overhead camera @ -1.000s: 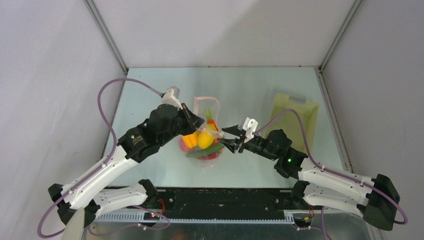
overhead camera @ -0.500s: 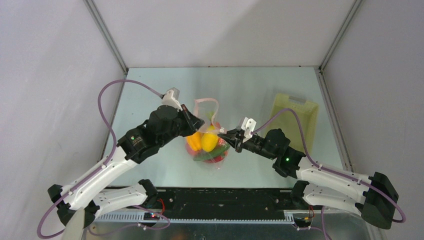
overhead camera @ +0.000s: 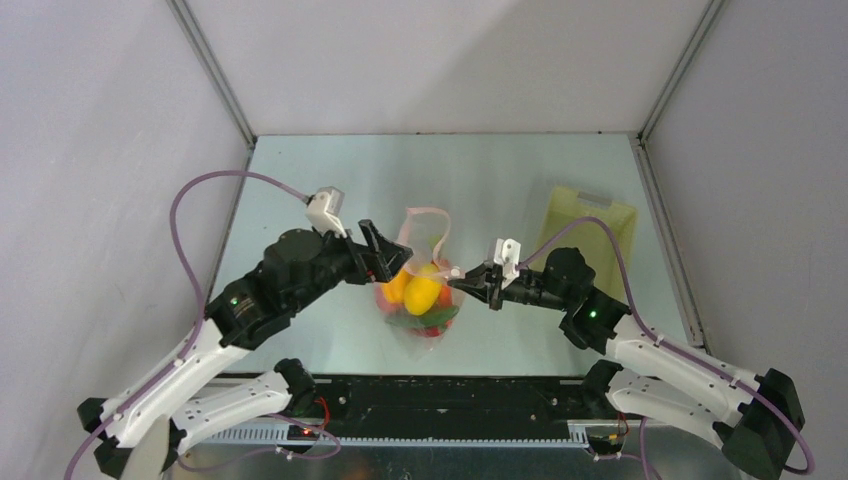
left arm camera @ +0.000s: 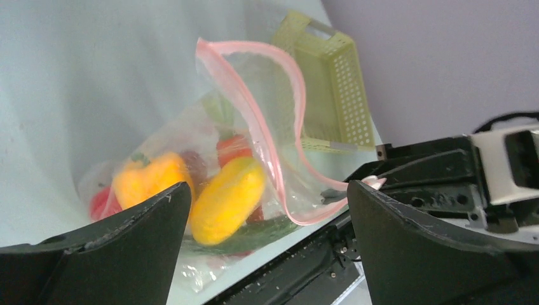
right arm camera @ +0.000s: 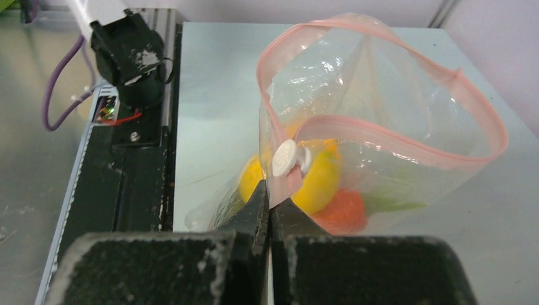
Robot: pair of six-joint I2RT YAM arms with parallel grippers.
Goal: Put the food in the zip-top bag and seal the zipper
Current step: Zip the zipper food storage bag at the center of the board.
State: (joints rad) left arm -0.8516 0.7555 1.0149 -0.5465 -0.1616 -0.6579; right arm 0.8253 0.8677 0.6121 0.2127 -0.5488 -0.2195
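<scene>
The clear zip-top bag stands at the table's middle with its mouth gaping upward. The food lies inside it: a yellow pepper, an orange pepper and red and green pieces. My right gripper is shut on the end of the pink zipper, just below its white slider, at the bag's right side. My left gripper is open just left of the bag, nothing between its jaws. The zipper is unsealed and loops wide.
A pale-yellow perforated basket lies at the right of the table, behind the right arm; it also shows in the left wrist view. The black base rail runs along the near edge.
My left gripper has let go of the bag's edge, opened wide and drawn back left. My right gripper has shut on the zipper's end. The bag has shifted slightly right.
</scene>
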